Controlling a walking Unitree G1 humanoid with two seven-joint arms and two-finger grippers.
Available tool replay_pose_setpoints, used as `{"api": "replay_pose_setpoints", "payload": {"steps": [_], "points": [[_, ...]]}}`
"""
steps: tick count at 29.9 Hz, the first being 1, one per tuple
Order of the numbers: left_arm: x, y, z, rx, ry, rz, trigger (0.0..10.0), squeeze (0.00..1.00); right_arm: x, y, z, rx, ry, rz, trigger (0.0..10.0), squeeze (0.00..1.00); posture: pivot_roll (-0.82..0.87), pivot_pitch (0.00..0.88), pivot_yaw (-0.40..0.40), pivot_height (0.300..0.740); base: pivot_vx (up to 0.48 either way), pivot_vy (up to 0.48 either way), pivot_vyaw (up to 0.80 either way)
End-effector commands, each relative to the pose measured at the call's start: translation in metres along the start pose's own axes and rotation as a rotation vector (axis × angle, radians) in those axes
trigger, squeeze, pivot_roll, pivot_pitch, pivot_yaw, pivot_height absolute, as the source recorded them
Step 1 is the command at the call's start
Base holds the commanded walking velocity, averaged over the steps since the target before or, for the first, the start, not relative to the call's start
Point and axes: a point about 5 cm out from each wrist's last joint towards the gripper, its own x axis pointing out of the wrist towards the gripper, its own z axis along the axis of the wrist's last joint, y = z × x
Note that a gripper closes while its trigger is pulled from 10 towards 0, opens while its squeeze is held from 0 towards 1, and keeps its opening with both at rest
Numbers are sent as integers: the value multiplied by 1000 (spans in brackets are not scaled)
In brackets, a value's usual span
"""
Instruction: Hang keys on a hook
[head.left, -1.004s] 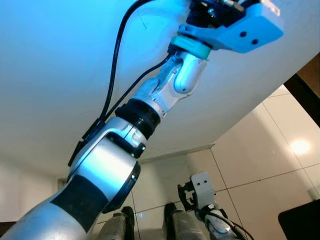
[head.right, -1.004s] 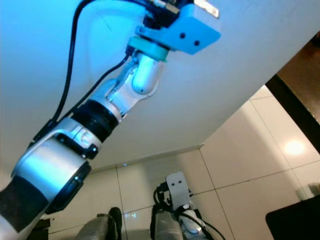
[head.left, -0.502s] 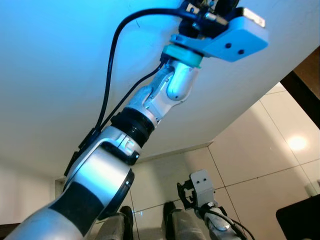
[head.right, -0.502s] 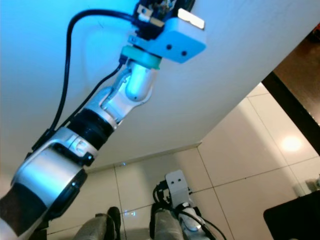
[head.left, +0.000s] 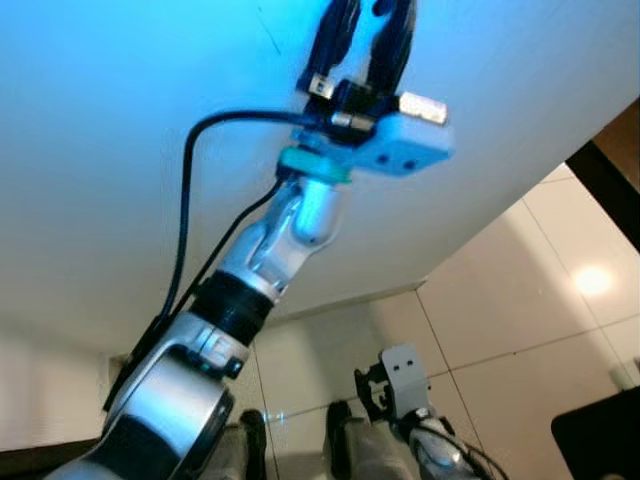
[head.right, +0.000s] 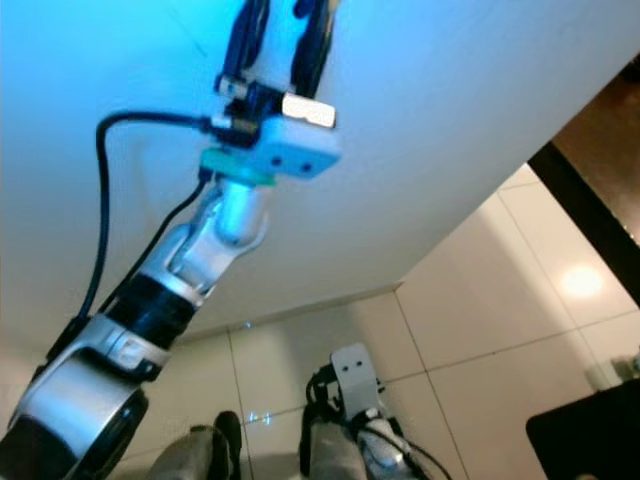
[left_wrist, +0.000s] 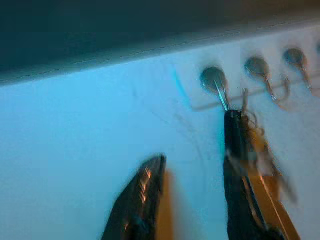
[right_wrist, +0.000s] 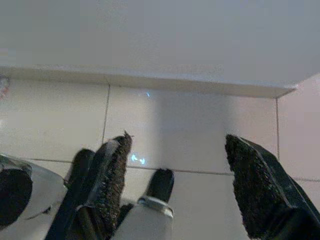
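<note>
the white wall (head.left: 120, 150) takes most of what my head sees, with pale floor tiles (head.left: 520, 300) below it toward five o'clock. my left arm (head.left: 270, 250) reaches up along that wall, and my left jaws (head.left: 362, 40) sit at twelve o'clock in the head view, spread well apart with bare wall between the two fingers. my right arm hangs idle by my legs; my right jaws (right_wrist: 182, 185) are wide too, holding nothing, pointed down at the tiles.

from the left wrist, a rail of hooks (left_wrist: 260, 75) runs across the wall past my fingertips, toward one o'clock. the keys (left_wrist: 257, 145) are blurred, a brownish bunch lying against one black finger (left_wrist: 237, 165) and trailing back along it, so their long axis follows the finger, running roughly from twelve to six. their top end points up at the nearest hook (left_wrist: 216, 82), which stands just beyond that fingertip. i cannot tell whether the ring is already over the hook or only resting on my finger.

my judgement: the left arm is the one at work and by far the nearer. if the ring is on, easing straight back should leave the keys hanging; if not, a small nudge up toward that hook is needed first. the risk is dragging the bunch off with the finger.
</note>
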Motion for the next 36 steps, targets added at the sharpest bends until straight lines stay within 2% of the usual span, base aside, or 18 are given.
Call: {"api": "replay_pose_setpoints", "payload": {"steps": [1, 5, 7, 10, 11, 12, 13, 14, 15, 20, 21, 22, 24, 25, 27, 29, 32, 36], "points": [[-6, -2, 9, -9, -39, -43, 10000, 0, -7, 2, -12, 11, 44, 3, 10000, 0, -137, 311, 21, 740, 0, 0, 0], [-29, 3, 9, 6, -54, -134, 10000, 0, -6, 2, -12, 12, 44, 2, 10000, 0, -133, 311, 20, 740, 0, 0, 0], [-58, 8, 5, 2, -41, -288, 10000, 0, -7, 1, -13, 12, 48, 1, 10000, 0, -131, 311, 19, 740, 0, 0, 0], [-68, 11, 3, 0, -33, -333, 10000, 0, -7, 1, -13, 13, 50, 1, 10000, 0, -131, 311, 19, 740, 0, 0, 0], [-109, 15, -9, -35, 89, -531, 10000, 0, -10, -1, -17, 12, 62, -4, 10000, 0, -130, 309, 22, 740, 0, 0, 0], [-109, 15, -9, -35, 89, -531, 10000, 0, -10, -1, -17, 12, 62, -4, 10000, 0, -130, 309, 22, 740, 0, 0, 0], [-128, 17, -14, -64, 164, -614, 10000, 0, -11, -2, -18, 12, 68, -6, 10000, 0, -130, 309, 22, 740, 0, 0, 0], [-165, 20, -28, -125, 417, -727, 10000, 0, -13, -3, -22, 12, 79, -9, 10000, 0, -129, 309, 24, 740, 0, 0, 0], [-181, 21, -36, -162, 551, -760, 10000, 0, -14, -3, -23, 13, 84, -10, 10000, 0, -129, 309, 24, 740, 0, 0, 0], [-216, 30, -52, -195, 792, -743, 10000, 0, -16, -2, -27, 15, 99, -9, 10000, 0, -129, 308, 24, 740, 0, 0, 0], [-242, 38, -70, -212, 1013, -672, 10000, 0, -18, 0, -30, 18, 113, -2, 10000, 0, -144, 306, 17, 740, 0, 0, 0], [-242, 38, -70, -212, 1013, -672, 10000, 0, -18, 0, -30, 18, 113, -2, 10000, 0, -144, 306, 17, 740, 0, 0, 0], [-270, 45, -82, -203, 1190, -599, 10000, 0, -21, 3, -34, 22, 129, 9, 10000, 0, -152, 303, 7, 740, 0, 0, 0], [-297, 49, -87, -245, 1387, -518, 10000, 0, -25, 6, -41, 24, 155, 29, 10000, 0, -155, 297, -7, 740, 0, 0, 0], [-297, 49, -87, -245, 1387, -518, 10000, 0, -25, 6, -41, 24, 155, 29, 10000, 0, -155, 297, -7, 740, 0, 0, 0], [-333, 53, -86, -273, 1602, -446, 10000, 0, -32, 9, -51, 38, 201, 54, 10000, 0, -152, 286, -19, 740, 0, 0, 0], [-354, 63, -83, -225, 1699, -430, 10000, 0, -36, 10, -58, 63, 240, 61, 10000, 0, -148, 276, -29, 740, 0, 0, 0], [-365, 76, -82, -157, 1743, -391, 10000, 0, -37, 12, -60, 76, 254, 77, 10000, 0, -140, 259, -43, 740, 0, 0, 0]]}}
